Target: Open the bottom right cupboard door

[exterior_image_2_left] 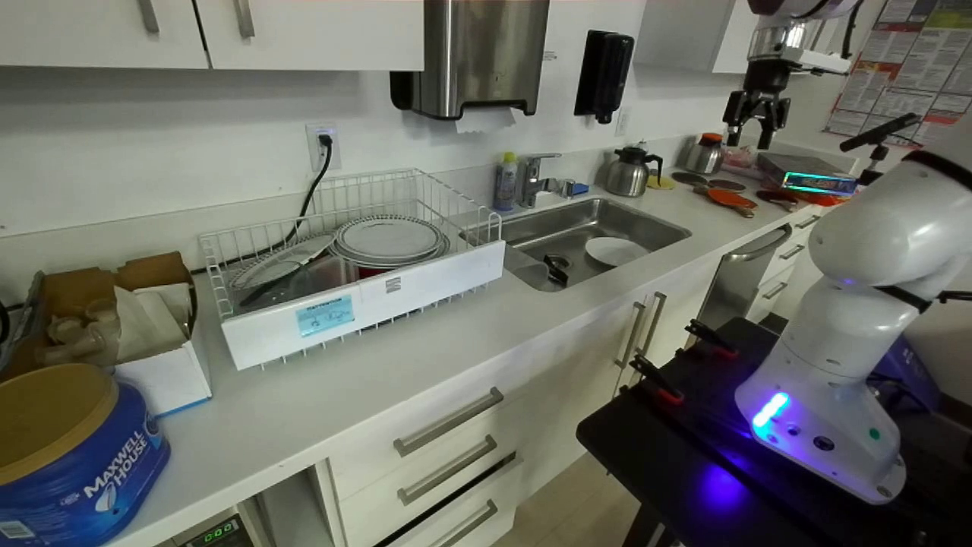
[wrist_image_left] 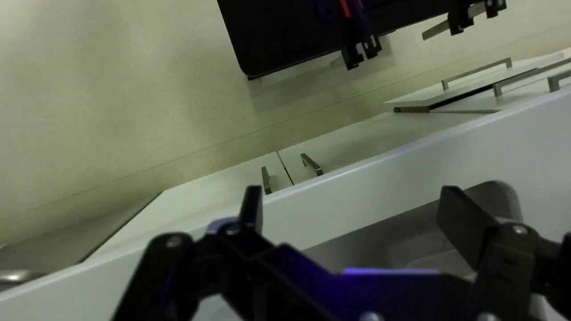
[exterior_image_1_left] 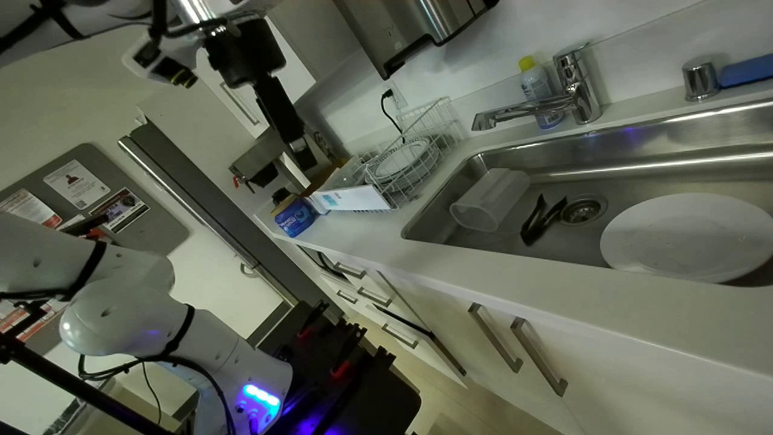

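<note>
Bottom right cupboard door [wrist_image_left: 209, 196]: a flat white panel below the countertop [wrist_image_left: 357, 200], seemingly closed, between a matching door [wrist_image_left: 357, 142] and a stainless appliance front [exterior_image_2_left: 733, 292].
Door, partly seen: cropped by the frame in an exterior view where its silver bar handle [exterior_image_1_left: 539, 356] shows, and covered low down by the black table [exterior_image_2_left: 653, 448] in an exterior view; the cupboard's inside is out of sight.
Door to gripper: the panel sits low and well apart from the gripper [exterior_image_2_left: 749, 143], which hangs above countertop height; in the wrist view the handle appears just past one fingertip, the depth hard to judge.
Gripper: its black fingers [wrist_image_left: 254, 207] stand wide apart, countertop and sink [wrist_image_left: 366, 245] showing through the gap, both fingers clear of the door.
Gripper's outline: dark and blurred in the wrist view.
Lowest drawer [exterior_image_2_left: 507, 482]: slightly pulled out, a dark gap above it.
Robot arm [exterior_image_2_left: 873, 251]: its upper stretch runs out of frame in both exterior views.
</note>
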Robot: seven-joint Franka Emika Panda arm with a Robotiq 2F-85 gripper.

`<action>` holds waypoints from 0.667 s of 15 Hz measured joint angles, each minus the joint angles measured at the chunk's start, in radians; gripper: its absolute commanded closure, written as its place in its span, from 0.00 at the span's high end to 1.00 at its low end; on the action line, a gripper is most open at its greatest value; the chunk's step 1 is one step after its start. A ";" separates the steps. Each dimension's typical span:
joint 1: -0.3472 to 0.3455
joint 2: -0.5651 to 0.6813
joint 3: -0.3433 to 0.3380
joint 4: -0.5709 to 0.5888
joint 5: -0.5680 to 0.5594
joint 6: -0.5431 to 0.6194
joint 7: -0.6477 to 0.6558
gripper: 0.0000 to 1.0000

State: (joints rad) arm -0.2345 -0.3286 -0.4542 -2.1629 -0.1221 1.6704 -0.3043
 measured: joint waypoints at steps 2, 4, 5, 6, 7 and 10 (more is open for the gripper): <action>-0.044 0.050 -0.037 0.001 0.034 0.023 0.004 1.00; -0.088 0.103 -0.076 0.003 0.074 0.043 0.007 1.00; -0.110 0.129 -0.094 0.004 0.096 0.051 0.008 1.00; -0.132 0.160 -0.114 0.005 0.121 0.059 0.008 1.00; -0.152 0.188 -0.132 0.006 0.144 0.065 0.008 1.00; -0.206 0.282 -0.180 0.008 0.216 0.099 0.008 1.00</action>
State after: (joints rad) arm -0.4407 -0.0461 -0.6342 -2.1551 0.0940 1.7692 -0.2966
